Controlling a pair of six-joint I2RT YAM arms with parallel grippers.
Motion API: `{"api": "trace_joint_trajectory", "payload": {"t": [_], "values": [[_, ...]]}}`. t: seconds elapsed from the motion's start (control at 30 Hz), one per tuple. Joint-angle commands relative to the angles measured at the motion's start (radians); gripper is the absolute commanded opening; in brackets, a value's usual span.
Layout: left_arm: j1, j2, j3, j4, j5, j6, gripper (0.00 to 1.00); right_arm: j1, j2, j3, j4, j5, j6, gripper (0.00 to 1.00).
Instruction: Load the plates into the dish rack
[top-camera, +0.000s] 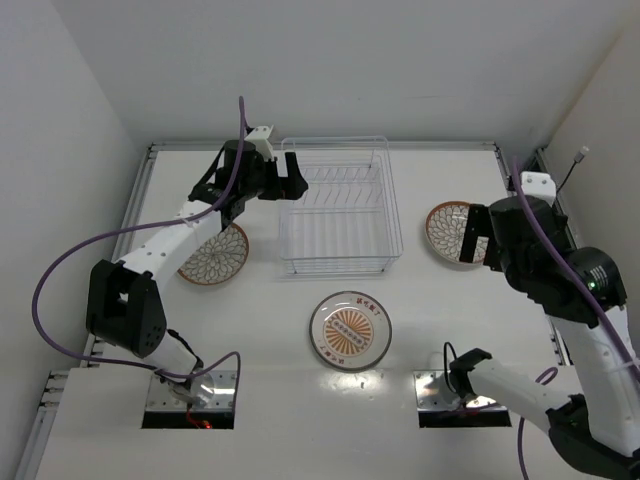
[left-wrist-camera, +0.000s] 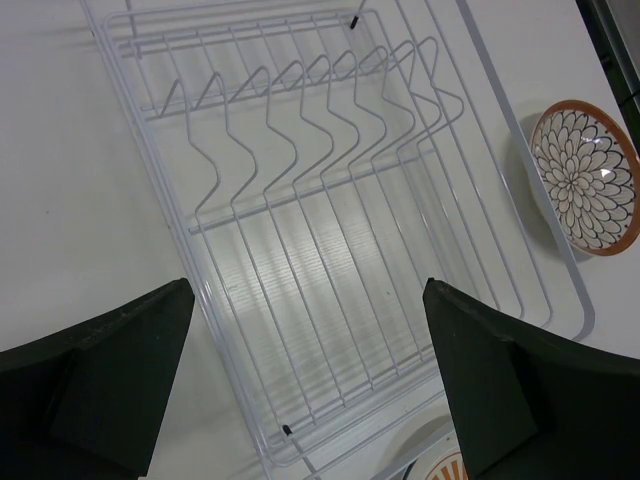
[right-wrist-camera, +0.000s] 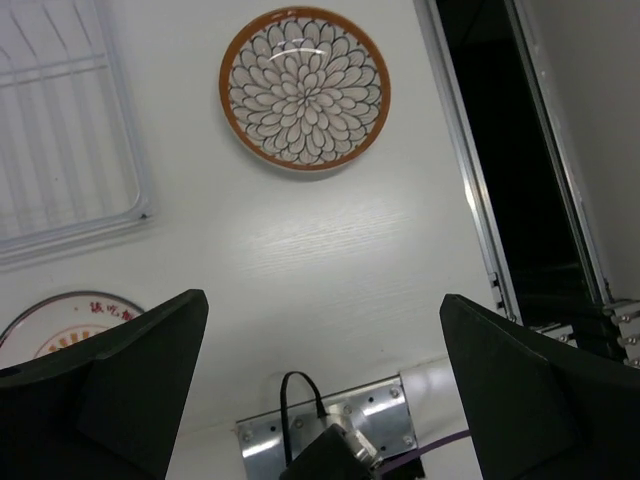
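Fingers (left-wrist-camera: 110, 380) of the left gripper (left-wrist-camera: 310, 375) are hanging wide apart over the dish rack (left-wrist-camera: 300, 280); the right gripper (right-wrist-camera: 320, 390) is gaping too, near a petal plate (right-wrist-camera: 305, 88) beside the rack. Red characters are showing on the centre plate (top-camera: 350, 330), unreadable.

text | middle plate (top-camera: 350, 330) | red characters (right-wrist-camera: 105, 311) on face | too small to read

Top external: fixed high above the near edge, facing down and toward the far wall; the whole table (top-camera: 440, 320) is in frame, seen from a distance; left wrist: close over the dish rack (left-wrist-camera: 300, 250), looking down across it toward the right; right wrist: higher, looking straight down over the right side; both wrist views share the rack's right rim and the petal-patterned plate (right-wrist-camera: 305, 88).
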Motion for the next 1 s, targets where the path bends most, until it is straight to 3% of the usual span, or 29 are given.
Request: {"api": "trace_joint_trajectory", "payload": {"t": [0.0, 0.1, 0.27, 0.33, 0.4, 0.43, 0.47, 0.5, 0.53, 0.57, 0.6, 0.83, 0.97], "values": [[-0.003, -0.013, 0.010, 0.029, 0.005, -0.013, 0.99, -0.002, 0.047, 0.038, -0.050, -0.101, 0.015, 1.00], [-0.003, -0.037, -0.006, 0.041, 0.005, -0.013, 0.99, -0.002, 0.087, 0.115, -0.005, -0.178, 0.015, 1.00], [-0.003, -0.025, -0.004, 0.050, 0.005, -0.013, 0.99, -0.012, 0.185, 0.147, 0.163, -0.071, 0.026, 1.00], [-0.003, -0.025, 0.006, 0.038, 0.005, -0.013, 0.99, -0.073, 0.243, 0.147, 0.214, -0.085, -0.020, 1.00], [-0.003, -0.016, 0.006, 0.027, 0.005, -0.013, 0.99, -0.169, 0.343, 0.147, 0.278, -0.236, -0.051, 1.00], [-0.003, -0.016, 0.006, 0.027, 0.005, -0.013, 0.99, -0.338, 0.369, 0.147, 0.312, -0.343, -0.075, 1.00], [-0.003, -0.016, 0.006, 0.027, 0.005, -0.013, 0.99, -0.443, 0.389, 0.120, 0.353, -0.614, -0.075, 1.00], [-0.003, -0.025, 0.006, 0.027, -0.005, -0.013, 0.99, -0.549, 0.403, 0.085, 0.459, -0.757, -0.075, 0.96], [-0.003, -0.025, 0.006, 0.027, -0.005, -0.004, 0.99, -0.732, 0.437, 0.007, 0.508, -0.881, -0.051, 0.94], [-0.003, -0.025, 0.006, 0.018, -0.021, -0.004, 0.99, -0.805, 0.461, -0.024, 0.547, -1.057, -0.010, 0.91], [-0.003, -0.025, 0.006, 0.018, -0.033, -0.004, 0.99, -0.893, 0.521, -0.043, 0.584, -1.112, 0.001, 0.84], [-0.003, -0.016, 0.015, 0.007, -0.033, -0.004, 0.99, -1.015, 0.601, -0.072, 0.618, -1.048, 0.032, 0.83], [-0.003, -0.005, 0.015, 0.007, -0.033, -0.004, 0.99, -1.079, 0.645, -0.187, 0.664, -1.048, 0.069, 0.82]]}}
